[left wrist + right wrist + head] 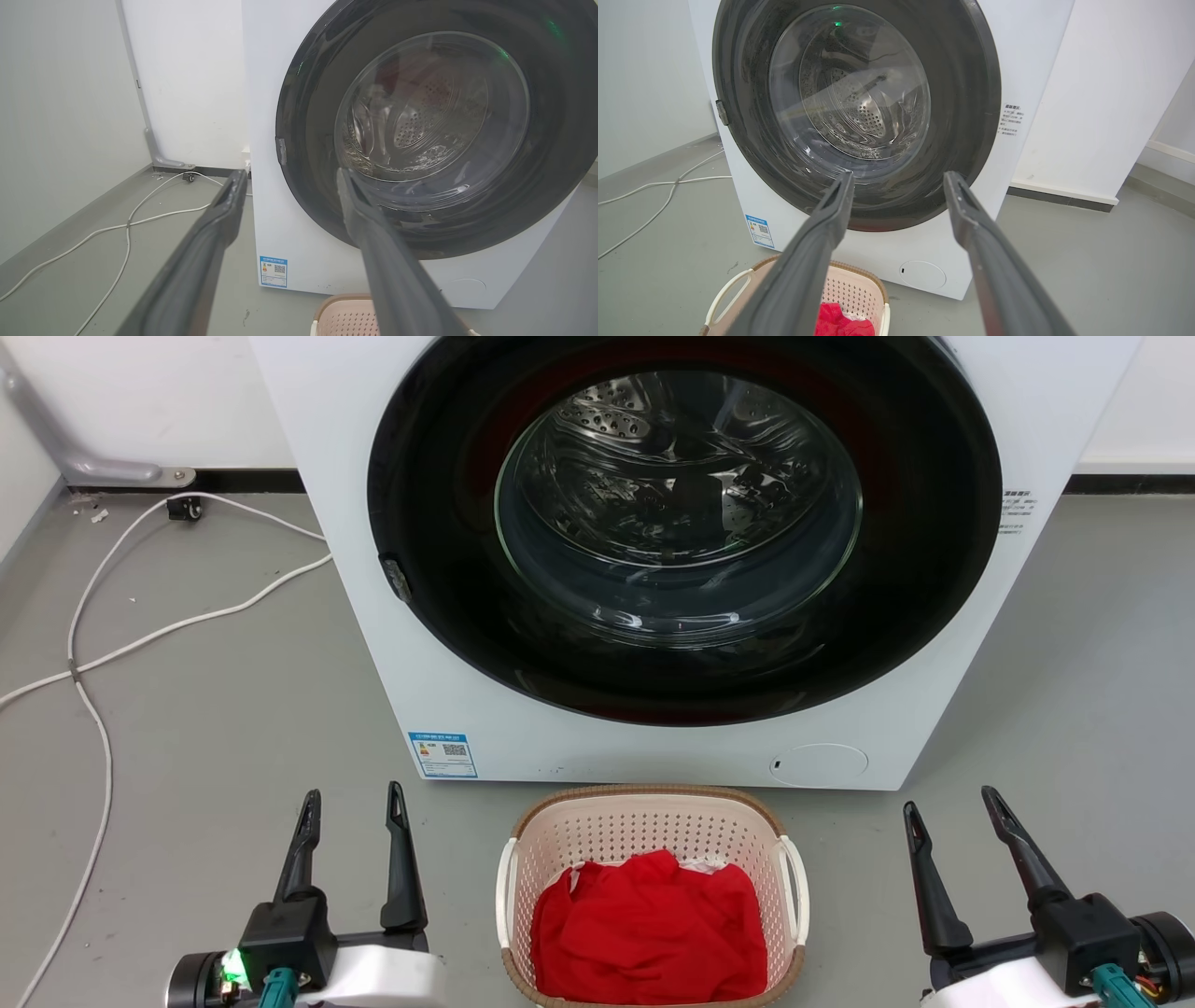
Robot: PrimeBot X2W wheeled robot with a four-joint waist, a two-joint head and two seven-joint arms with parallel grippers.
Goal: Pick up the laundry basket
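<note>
Cream-pink laundry basket (pixel 644 831) with red clothes (pixel 653 924) sits on the floor (pixel 233 709) right by the washing machine (pixel 467 691), between my left gripper (pixel 355 793) and right gripper (pixel 949 800), both spread wide and empty, so the whole pickup's left to do.

**Head camera:** mounted high; I look forward and down. Washing machine (pixel 579 747) at 12 o'clock, close, top cropped. Laundry basket (pixel 644 792) at 6 o'clock, almost beneath me.

**Left wrist camera:** low, sighting along the left gripper (pixel 292 173). Machine near, at 1 o'clock, viewed obliquely from the cable side.

**Right wrist camera:** low, sighting along the right gripper (pixel 900 175). Machine near, at 11 o'clock.

**Shared by all three:** door glass (pixel 677 513), blue label (pixel 442 755), white cable (pixel 93 709) and, probably, the basket's rim, a mere sliver at 6 o'clock in the left wrist view.
</note>
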